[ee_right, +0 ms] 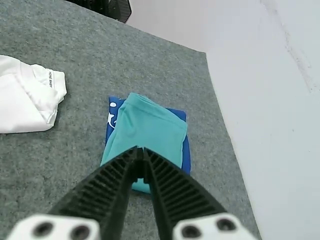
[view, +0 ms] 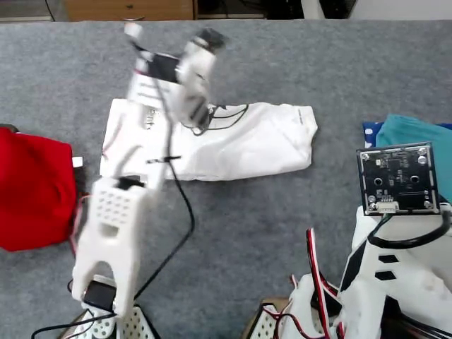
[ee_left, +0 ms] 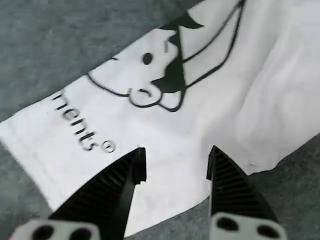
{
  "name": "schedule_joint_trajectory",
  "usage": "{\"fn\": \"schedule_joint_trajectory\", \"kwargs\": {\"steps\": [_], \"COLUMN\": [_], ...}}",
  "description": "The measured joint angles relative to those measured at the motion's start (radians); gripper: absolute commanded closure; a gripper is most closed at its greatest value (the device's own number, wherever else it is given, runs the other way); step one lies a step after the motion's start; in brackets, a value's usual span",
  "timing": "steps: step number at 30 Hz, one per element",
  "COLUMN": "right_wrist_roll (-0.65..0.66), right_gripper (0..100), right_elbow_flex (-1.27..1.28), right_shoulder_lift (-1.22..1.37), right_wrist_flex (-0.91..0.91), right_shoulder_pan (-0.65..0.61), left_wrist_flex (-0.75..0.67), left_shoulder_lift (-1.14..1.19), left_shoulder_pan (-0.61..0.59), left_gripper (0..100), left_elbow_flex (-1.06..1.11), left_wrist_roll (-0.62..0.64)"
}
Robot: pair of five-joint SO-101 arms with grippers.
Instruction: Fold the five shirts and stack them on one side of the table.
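Note:
A white shirt (view: 233, 145) with a black line drawing lies partly folded across the middle of the grey table (view: 282, 226). My left gripper (ee_left: 175, 157) hangs open just above the white shirt (ee_left: 150, 125), nothing between its fingers; in the high view the left arm (view: 176, 78) reaches over the shirt's left part. A folded teal shirt (ee_right: 145, 132) lies on a folded blue shirt (ee_right: 186, 150) at the table's right edge. My right gripper (ee_right: 140, 152) is shut and empty, held above the teal shirt. A red shirt (view: 32, 187) lies at the left edge.
The right arm's base and its camera board (view: 397, 178) stand at the front right, partly covering the teal shirt (view: 417, 138). Cables (view: 180, 205) trail from the left arm across the front of the table. Past the table's right edge is pale floor (ee_right: 270, 75).

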Motion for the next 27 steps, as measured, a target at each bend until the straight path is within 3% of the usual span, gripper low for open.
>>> {"fn": "schedule_joint_trajectory", "kwargs": {"steps": [4,12,27], "right_wrist_roll": [0.000,0.000,0.000], "right_gripper": [99.4,99.3,99.3], "right_elbow_flex": [0.012,0.069,0.069], "right_shoulder_lift": [0.000,0.000,0.000], "right_wrist_flex": [0.000,0.000,0.000], "right_shoulder_pan": [0.000,0.000,0.000], "left_wrist_flex": [0.000,-0.061,-0.130], "left_shoulder_lift": [-0.103,-0.034,0.232], "left_shoulder_pan": [-0.132,-0.328,-0.384], "left_gripper": [79,75,75], "left_elbow_flex": [0.083,0.103,0.103], "left_wrist_roll": [0.014,0.014,0.014]}}
